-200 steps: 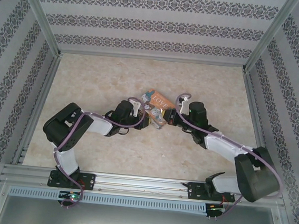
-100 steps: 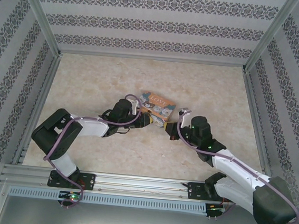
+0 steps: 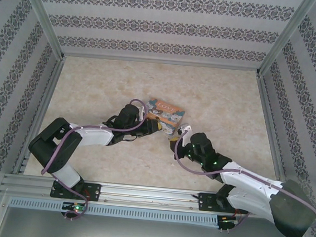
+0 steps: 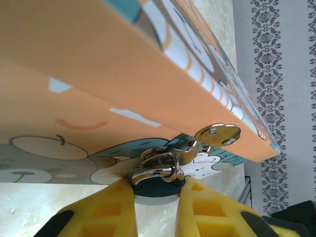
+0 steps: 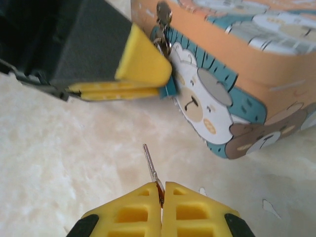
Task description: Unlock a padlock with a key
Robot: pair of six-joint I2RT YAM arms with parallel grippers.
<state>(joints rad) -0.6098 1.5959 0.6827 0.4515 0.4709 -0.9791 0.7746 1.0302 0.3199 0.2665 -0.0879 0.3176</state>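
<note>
The padlock [image 4: 155, 185] is tiny, with a dark teal body and a silver shackle [image 4: 154, 169] hooked through the hasp of the colourful "LOVE" box [image 4: 98, 74]. My left gripper [image 4: 157, 187] is shut on the padlock body, right at the box's front. In the right wrist view the padlock [image 5: 170, 90] peeks out past the left gripper's yellow fingers [image 5: 143, 61]. My right gripper [image 5: 162, 187] is shut on the key [image 5: 150, 163], whose thin blade points up and left. The key tip is well short of the padlock, over bare table.
The box [image 3: 167, 110] lies mid-table, with my left gripper [image 3: 157, 127] at its near edge and my right gripper [image 3: 179, 137] just near-right of it. Patterned walls and metal frame posts [image 3: 43, 29] enclose the marble-look table [image 3: 105, 80].
My right arm has drawn back toward the near edge, taking the key away from the box. The left gripper has kept its hold on the padlock and the box has settled flatter.
</note>
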